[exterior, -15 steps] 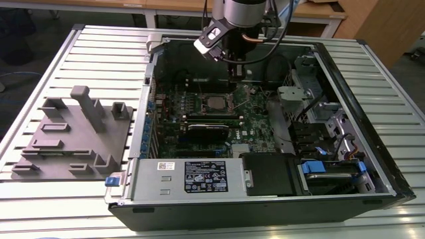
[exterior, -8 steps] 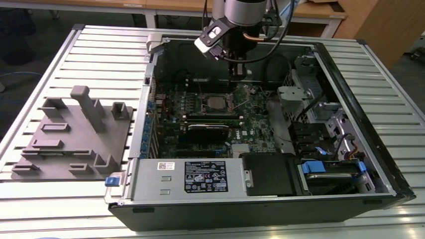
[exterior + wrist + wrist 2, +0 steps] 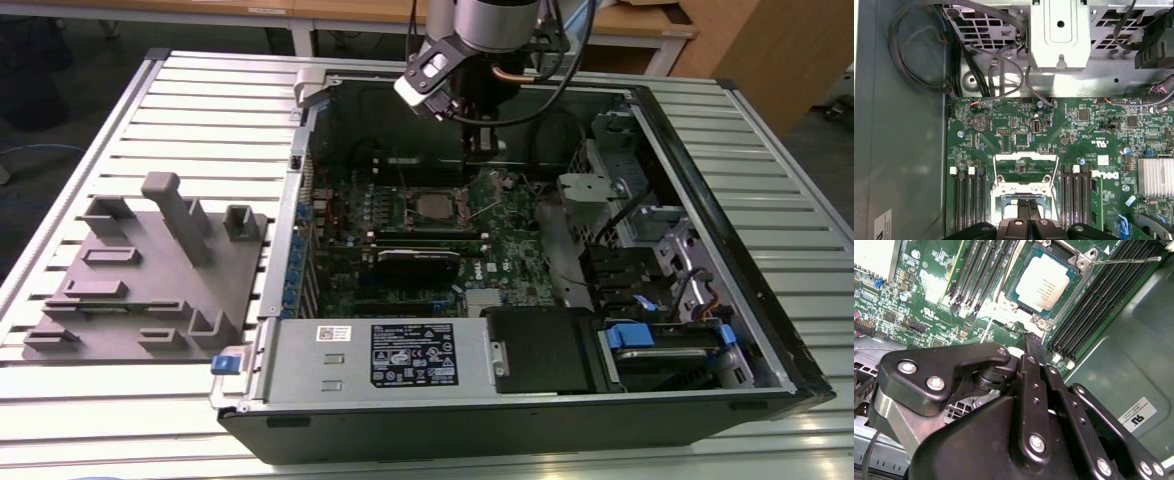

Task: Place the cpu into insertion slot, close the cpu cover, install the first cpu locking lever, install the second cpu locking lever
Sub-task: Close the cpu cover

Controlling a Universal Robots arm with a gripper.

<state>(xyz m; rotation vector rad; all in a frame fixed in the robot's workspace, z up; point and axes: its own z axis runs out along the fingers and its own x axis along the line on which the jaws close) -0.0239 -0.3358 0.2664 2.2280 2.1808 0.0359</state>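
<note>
Gripper, closed tight and seemingly empty, is hanging just beside the slot where the cpu is sitting, risking its tip scraping the board or slipping off the thin lever.

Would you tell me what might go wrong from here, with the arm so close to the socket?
1. The pincer sits close beside the cpu cover, over small parts on the motherboard; a sideways slip might scrape them.
2. One thin locking lever sticks out free towards the memory slots, so the cpu cover may not be clamped over the cpu and might lift if nudged.
</note>
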